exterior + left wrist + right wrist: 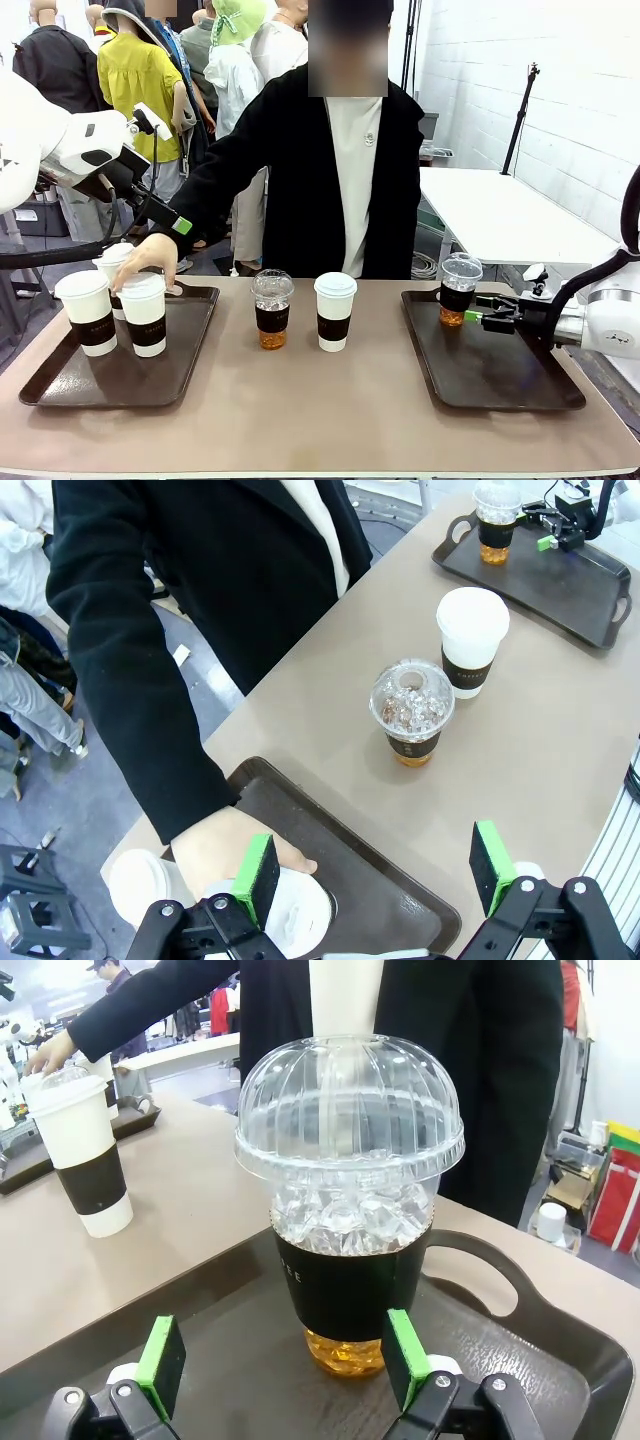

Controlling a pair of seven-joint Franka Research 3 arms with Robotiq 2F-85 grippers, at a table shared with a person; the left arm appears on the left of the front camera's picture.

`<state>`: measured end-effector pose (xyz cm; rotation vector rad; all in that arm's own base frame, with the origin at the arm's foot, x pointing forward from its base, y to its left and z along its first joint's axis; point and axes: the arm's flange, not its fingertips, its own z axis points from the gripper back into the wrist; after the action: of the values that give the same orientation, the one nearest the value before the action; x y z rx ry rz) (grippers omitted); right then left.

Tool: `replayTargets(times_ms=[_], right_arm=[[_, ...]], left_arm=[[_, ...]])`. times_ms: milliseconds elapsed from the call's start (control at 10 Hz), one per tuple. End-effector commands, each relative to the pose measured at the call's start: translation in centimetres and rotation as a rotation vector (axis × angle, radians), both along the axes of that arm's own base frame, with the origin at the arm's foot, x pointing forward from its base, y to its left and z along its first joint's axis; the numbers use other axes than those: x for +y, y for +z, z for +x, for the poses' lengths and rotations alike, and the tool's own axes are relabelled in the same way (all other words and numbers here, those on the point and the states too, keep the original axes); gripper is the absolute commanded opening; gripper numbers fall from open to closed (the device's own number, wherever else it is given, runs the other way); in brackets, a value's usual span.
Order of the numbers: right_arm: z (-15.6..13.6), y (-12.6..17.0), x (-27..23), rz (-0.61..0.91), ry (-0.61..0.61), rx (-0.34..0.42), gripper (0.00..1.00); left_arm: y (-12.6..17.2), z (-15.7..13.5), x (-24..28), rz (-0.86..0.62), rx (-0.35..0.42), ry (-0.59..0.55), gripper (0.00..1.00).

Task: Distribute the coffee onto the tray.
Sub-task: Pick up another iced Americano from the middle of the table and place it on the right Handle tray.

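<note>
Three white lidded coffee cups (pixel 88 312) stand on the left tray (pixel 60 385); a person's hand (pixel 150 256) rests on the front right one. My left gripper (pixel 176 222) hangs open above that hand, pads (pixel 258 878) wide apart over a white cup (pixel 295 915). Between the trays stand a clear dome-lidded cup (pixel 272 310) of amber drink and a white cup (pixel 335 312). Another clear dome cup (pixel 460 290) stands upright on the right tray (pixel 520 380). My right gripper (pixel 478 317) is open just beside it, the cup (pixel 350 1210) just beyond the fingertips (pixel 405 1360).
The person in a black jacket (pixel 300 180) stands at the far edge, one arm stretched over the left tray. Bare brown tabletop (pixel 300 410) lies in front of the two middle cups. Much of the right tray's floor is free.
</note>
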<state>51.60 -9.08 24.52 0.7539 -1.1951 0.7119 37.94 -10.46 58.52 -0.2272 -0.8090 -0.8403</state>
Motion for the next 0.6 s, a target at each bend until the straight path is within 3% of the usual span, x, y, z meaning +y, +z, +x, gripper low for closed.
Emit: replayTargets(times_ms=[0, 200, 500], right_arm=[[0.3, -0.1, 0.0, 0.015, -0.006, -0.017, 1.00], [0.0, 0.0, 0.0, 0.000, 0.000, 0.000, 1.00], [-3.6, -0.3, -0.7, 0.046, 0.018, -0.016, 1.00]], left_arm=[[0.0, 0.1, 0.0, -0.006, 0.007, 0.003, 1.00], [0.0, 0.1, 0.0, -0.006, 0.007, 0.003, 1.00], [0.0, 0.1, 0.0, -0.006, 0.007, 0.003, 1.00]])
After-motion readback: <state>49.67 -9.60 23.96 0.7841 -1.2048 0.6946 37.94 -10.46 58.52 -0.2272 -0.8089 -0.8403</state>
